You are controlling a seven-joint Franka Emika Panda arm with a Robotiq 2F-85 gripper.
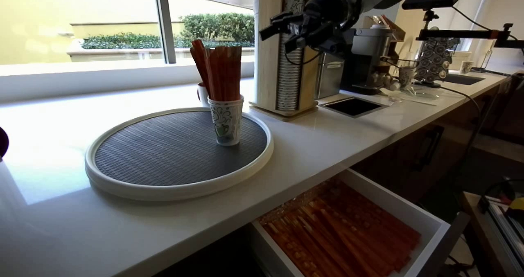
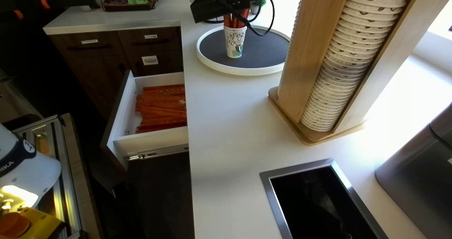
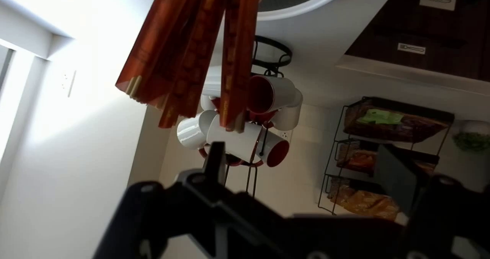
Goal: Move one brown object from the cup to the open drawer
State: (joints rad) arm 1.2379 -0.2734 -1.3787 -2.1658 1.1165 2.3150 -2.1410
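"What have you got to pick from?"

"The brown sticks [image 1: 224, 74], bunched in the cup [image 1: 226, 123], their upper ends well clear of its rim and some leaning outward. Any one would do, I take it. The cup stands on the round tray [image 1: 172, 158], and that sits on the counter [image 1: 311, 146]."

"And where it goes?"

"The drawer [image 2: 155, 142], pulled out below the counter's edge. I can see similar sticks [image 2: 160, 108] lying flat in it."

"Which step are you on?"

"The approach, by my reading; the pick comes next. I need to bring the gripper [image 3: 302, 153] over to the tops, straddle a single stick and leave its neighbours alone. In the wrist view a slim part of the bundle [image 3: 245, 56] stands off from the rest, though I can't tell whether it's one stick or more. I'd try there, then pull straight up before swinging to the drawer."

"How's the tool set?"

"Spread wide. The fingers [image 3: 215, 161] are far apart with nothing gripped between them. In an exterior view it hangs in midair, in front of the wooden cup holder [image 1: 268, 76] as that camera sees it, with a gap to the sticks. I see it touching nothing."
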